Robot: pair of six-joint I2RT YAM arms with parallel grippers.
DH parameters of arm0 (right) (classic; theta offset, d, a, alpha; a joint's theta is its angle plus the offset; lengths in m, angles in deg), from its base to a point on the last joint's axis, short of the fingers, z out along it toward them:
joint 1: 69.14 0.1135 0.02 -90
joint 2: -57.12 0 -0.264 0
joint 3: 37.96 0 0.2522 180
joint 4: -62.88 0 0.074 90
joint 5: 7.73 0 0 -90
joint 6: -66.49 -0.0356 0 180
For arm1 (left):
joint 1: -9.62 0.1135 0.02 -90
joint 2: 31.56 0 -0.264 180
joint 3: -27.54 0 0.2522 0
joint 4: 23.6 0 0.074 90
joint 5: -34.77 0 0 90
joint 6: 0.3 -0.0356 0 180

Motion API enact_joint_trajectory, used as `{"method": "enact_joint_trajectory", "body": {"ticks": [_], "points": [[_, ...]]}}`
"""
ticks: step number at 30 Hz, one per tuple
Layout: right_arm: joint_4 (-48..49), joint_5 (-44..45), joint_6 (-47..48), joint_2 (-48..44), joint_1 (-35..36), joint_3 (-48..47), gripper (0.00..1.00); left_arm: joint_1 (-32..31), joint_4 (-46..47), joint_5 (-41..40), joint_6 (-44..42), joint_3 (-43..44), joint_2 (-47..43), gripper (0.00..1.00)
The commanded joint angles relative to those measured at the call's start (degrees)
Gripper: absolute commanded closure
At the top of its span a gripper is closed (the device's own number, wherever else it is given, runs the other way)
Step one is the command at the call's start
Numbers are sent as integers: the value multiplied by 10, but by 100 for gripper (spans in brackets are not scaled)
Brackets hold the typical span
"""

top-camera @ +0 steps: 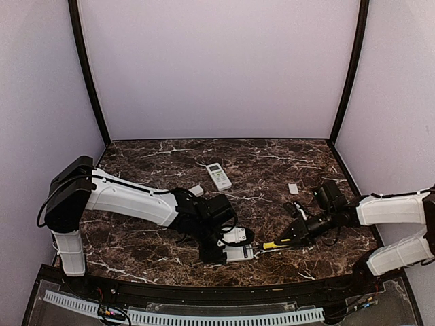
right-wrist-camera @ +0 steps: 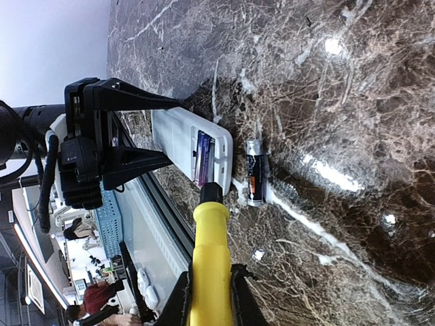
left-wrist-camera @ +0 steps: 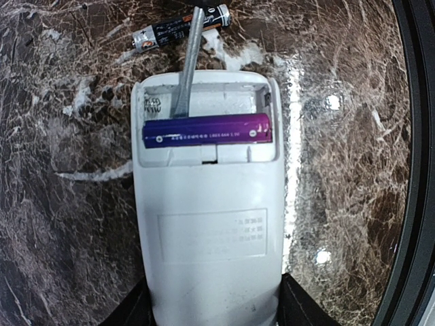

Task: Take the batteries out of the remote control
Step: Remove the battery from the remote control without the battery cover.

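**One cell on the table, one seated in the bay**

Left claw [left-wrist-camera: 214, 307]: jaws closed on the remote [left-wrist-camera: 211, 224], one finger on each long side at the end nearest the wrist camera. The remote lies back-up on the dark marble table [top-camera: 272, 159]. Its battery bay is uncovered and sits at the end away from the claw.

Right claw [right-wrist-camera: 211, 299]: jaws narrow, clamped on the yellow handle of the screwdriver [right-wrist-camera: 209, 251]. From the left wrist camera I see the metal shaft come in over the far wall of the bay. It ends in the far slot, right at the upper edge of the purple battery [left-wrist-camera: 207, 129]. I cannot tell whether the tip touches that cell.

Purple battery: lies crosswise in the near slot of the bay, spanning almost the slot's full width.

Loose battery [left-wrist-camera: 180, 27]: black with an orange marking. It lies on the table just beyond the bay end of the remote, roughly parallel to that end and apart from it by a narrow gap. The screwdriver shaft passes over it.

Further out, overhead view: both claws meet at the near middle of the table. A second remote [top-camera: 218, 175] lies face-up toward the back, well apart from both claws. A small white cover [top-camera: 293, 188] lies to its right, near the right wrist.
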Motion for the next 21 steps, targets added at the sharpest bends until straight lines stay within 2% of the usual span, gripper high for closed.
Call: {"method": "enact_joint_trajectory", "body": {"ticks": [1, 21], "points": [[25, -6, -3, 9, -4, 8, 100, -14, -50, 18, -14, -9, 25, 69], [44, -51, -52, -39, -7, 15, 100, -14, -54, -6, -10, -3, 32, 69]]}}
